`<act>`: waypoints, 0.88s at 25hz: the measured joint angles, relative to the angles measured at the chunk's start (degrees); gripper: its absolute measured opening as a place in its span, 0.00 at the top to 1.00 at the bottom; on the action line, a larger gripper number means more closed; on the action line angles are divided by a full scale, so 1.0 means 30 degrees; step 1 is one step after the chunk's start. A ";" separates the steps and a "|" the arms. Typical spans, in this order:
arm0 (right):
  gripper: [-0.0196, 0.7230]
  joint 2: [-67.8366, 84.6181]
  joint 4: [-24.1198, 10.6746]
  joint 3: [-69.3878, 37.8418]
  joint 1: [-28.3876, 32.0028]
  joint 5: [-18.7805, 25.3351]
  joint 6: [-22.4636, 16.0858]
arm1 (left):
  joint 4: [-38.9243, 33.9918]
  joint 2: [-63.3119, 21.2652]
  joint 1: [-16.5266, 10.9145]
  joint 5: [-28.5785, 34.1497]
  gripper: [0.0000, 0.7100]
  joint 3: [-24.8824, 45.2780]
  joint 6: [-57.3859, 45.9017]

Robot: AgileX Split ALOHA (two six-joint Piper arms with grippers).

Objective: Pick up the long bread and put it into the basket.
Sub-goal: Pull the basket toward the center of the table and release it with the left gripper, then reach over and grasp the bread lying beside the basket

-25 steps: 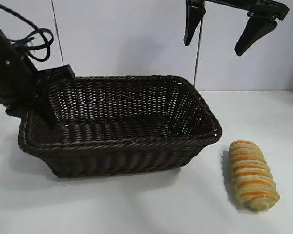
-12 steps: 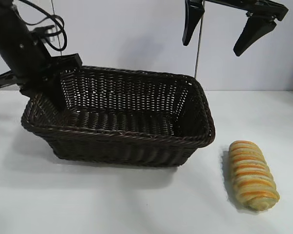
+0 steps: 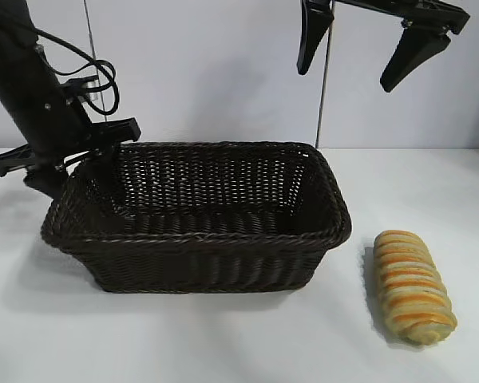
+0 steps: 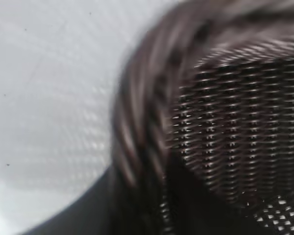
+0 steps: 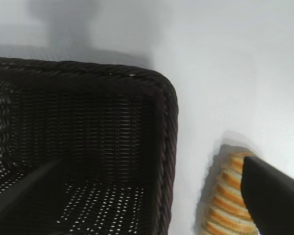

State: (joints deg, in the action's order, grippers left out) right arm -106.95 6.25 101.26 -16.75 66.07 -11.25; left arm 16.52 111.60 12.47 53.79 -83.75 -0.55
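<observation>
While a plain pale grey wall [image 3: 207, 72] with a thin dark vertical seam fills the background, the smooth white table [image 3: 223, 335] spreads across the whole foreground, bare and matte, carrying soft grey shadows under what sits on it. The large rectangular dark brown woven wicker basket [image 3: 199, 255], flared at the sides with a braided rim, stands upright on the left and middle of the table with nothing visible inside it. The black left arm leans in from the far left, and its left gripper [image 3: 68, 163] sits at the basket's left end by the rim; whether its fingers are spread or closed cannot be told. The right gripper [image 3: 355, 48] hangs high above the basket's right end, its two black fingers spread well apart and holding nothing. The long bread [image 3: 411, 286], an elongated pale tan loaf with orange-brown diagonal stripes, lies flat on the table just right of the basket, apart from it.
</observation>
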 joint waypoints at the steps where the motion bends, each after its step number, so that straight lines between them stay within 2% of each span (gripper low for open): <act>1: 0.04 0.0000 0.0000 0.0000 0.0000 0.0021 0.0000 | -0.0479 -0.0565 -0.0248 0.0064 0.03 0.0000 -0.0291; 3: 0.04 0.0000 0.0026 0.0000 0.0000 0.0021 0.0019 | -0.1694 -0.1521 -0.0772 0.0169 0.03 -0.0026 -0.0781; 6: 0.04 0.0000 0.0052 0.0000 0.0000 0.0021 0.0057 | -0.3320 -0.2563 -0.2157 0.0921 0.02 -0.0590 -0.1148; 10: 0.04 0.0000 0.0067 0.0000 0.0000 0.0021 0.0072 | -0.5363 -0.3338 -0.4997 0.2610 0.02 -0.1844 -0.1151; 12: 0.04 0.0000 0.0086 0.0000 0.0000 0.0021 0.0072 | -0.6024 -0.3765 -0.6999 0.3168 0.02 -0.2181 -0.1151; 16: 0.04 0.0000 0.0172 0.0000 0.0000 0.0021 0.0072 | -0.6450 -0.4770 -1.0338 0.3601 0.02 -0.2220 -0.1046; 19: 0.04 0.0000 0.0187 0.0000 0.0000 0.0003 0.0115 | -0.6152 -0.5932 -1.2262 0.4160 0.02 -0.2220 -0.0806; 22: 0.04 0.0000 0.0187 0.0000 0.0000 0.0003 0.0208 | -0.4973 -0.7727 -1.2734 0.4641 0.02 -0.2220 -0.0039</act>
State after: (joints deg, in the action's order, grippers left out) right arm -106.95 6.82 101.26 -16.75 66.08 -10.63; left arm 1.60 88.41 -25.73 67.71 -90.41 -0.66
